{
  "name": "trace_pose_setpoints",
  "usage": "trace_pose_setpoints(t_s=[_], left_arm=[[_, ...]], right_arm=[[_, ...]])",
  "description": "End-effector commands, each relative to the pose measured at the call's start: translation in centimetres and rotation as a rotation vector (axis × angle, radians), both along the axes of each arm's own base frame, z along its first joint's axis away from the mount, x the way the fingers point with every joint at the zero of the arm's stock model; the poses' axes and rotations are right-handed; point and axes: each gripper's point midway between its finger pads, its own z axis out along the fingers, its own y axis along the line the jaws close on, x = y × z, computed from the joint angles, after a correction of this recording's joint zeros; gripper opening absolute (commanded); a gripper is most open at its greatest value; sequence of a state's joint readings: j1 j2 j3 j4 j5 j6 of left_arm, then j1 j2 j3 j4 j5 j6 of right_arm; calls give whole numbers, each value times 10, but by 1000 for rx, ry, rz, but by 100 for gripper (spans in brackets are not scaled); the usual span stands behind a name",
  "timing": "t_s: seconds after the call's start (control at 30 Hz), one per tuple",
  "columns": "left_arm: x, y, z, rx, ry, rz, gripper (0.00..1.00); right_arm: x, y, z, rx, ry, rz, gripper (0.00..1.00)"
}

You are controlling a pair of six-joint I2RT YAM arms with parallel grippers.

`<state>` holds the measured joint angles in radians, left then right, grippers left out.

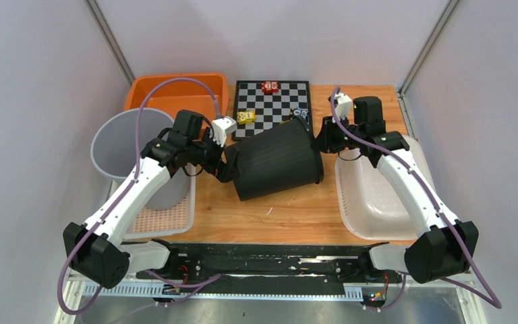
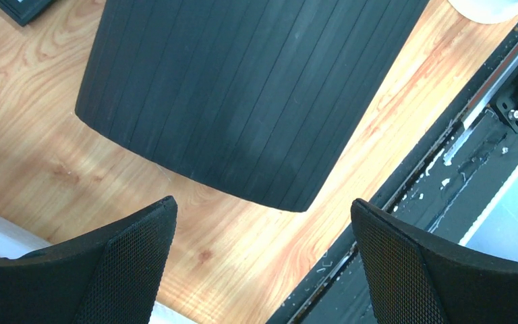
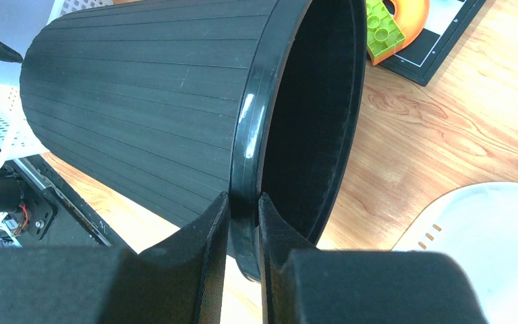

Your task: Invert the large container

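Observation:
The large container is a black ribbed bin (image 1: 276, 160) lying on its side on the wooden table, its mouth to the right and its base to the left. My right gripper (image 3: 243, 212) is shut on the bin's rim (image 3: 246, 155), one finger outside and one inside the mouth; in the top view it sits at the bin's upper right (image 1: 322, 138). My left gripper (image 2: 263, 226) is open and empty just short of the bin's base end (image 2: 243, 101); in the top view it is at the bin's left (image 1: 224, 163).
A grey bucket (image 1: 129, 145) stands in a white perforated tray (image 1: 168, 219) at the left, an orange bin (image 1: 175, 94) behind it. A chessboard (image 1: 273, 101) with small toys lies at the back. A white basket (image 1: 371, 196) is at the right.

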<state>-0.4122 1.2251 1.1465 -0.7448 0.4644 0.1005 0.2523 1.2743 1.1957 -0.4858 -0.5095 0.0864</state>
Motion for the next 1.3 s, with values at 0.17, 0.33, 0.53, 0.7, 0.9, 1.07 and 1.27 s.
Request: trace_pose_setpoints(t_s=[0.17,0.33,0.53,0.7,0.9,1.07,1.27], left_arm=[[-15,-6,-8,-8,77,-60,100],[-16,-25,-7,-125,77,-101,100],[-15,-46,12,-284,52,-135,100],[-17,-58,31,-390,31,-162,100],[-17,-63,59,-463,-25,-182,100],[-17,-66,80,-515,-64,-187,100],[-15,-70,95,-563,-81,-183,100]], right_arm=[[1,-13,-19,-39,71,-47,8],[1,-12,-18,-31,76,-43,7],[0,-5,-15,20,104,-15,6],[1,-1,-14,83,161,3,5],[-1,6,-13,149,212,37,5],[-4,13,-7,203,238,76,4],[-10,17,-2,249,262,108,4]])
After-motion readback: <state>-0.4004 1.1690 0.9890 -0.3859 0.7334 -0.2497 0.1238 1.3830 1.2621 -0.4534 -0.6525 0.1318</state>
